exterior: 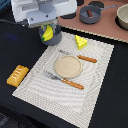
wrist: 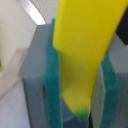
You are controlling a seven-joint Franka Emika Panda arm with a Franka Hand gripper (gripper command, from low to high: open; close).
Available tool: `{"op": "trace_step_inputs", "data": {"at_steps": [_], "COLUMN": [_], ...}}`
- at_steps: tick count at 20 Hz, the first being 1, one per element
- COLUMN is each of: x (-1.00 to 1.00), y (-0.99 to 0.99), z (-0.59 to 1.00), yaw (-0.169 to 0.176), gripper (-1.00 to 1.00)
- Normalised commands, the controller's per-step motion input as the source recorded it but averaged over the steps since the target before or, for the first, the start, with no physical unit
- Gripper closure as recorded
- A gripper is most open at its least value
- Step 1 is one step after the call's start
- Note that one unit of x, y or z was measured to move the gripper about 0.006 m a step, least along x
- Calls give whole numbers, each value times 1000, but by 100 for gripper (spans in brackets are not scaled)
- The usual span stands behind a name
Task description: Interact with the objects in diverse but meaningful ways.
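**Banana toy pinched in the gripper above a grey pot**

Banana (wrist: 85, 45), a smooth yellow plastic toy with a green tip, hangs upright between the green pads (wrist: 54, 80) of the gripper (exterior: 47, 33). The jaws press on its two flat sides, pinching it near one end. It looks light, stiff and a little slippery, so a hold across the broad middle seems safest; a hold near the narrow tip would likely slide.

Largest in the exterior view is the pale woven placemat (exterior: 95, 75) on a black table. The robot's white wrist fills the upper part of the exterior view's left, holding the banana over a small grey pot (exterior: 55, 37) at the mat's far corner; whether the tip touches the pot is unclear. A round tan plate (exterior: 67, 66) sits mid-mat, with an orange-handled knife (exterior: 82, 58) beyond it and a fork (exterior: 65, 81) in front. An orange ridged bread slab (exterior: 17, 75) lies off the mat on the exterior view's left. A small yellow holed cheese wedge (exterior: 80, 42) rests near the mat's far edge.
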Motion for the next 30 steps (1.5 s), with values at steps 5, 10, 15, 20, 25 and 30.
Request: {"op": "trace_step_inputs", "data": {"at_steps": [5, 10, 15, 20, 25, 30], "x": [918, 951, 827, 525, 64, 123], "y": [-500, -38, 232, 223, 103, 66], "z": [117, 78, -9, -170, -302, -289], "yaw": [0, -1, -3, 0, 0, 0], "gripper": [100, 100, 100, 100, 100, 100]}}
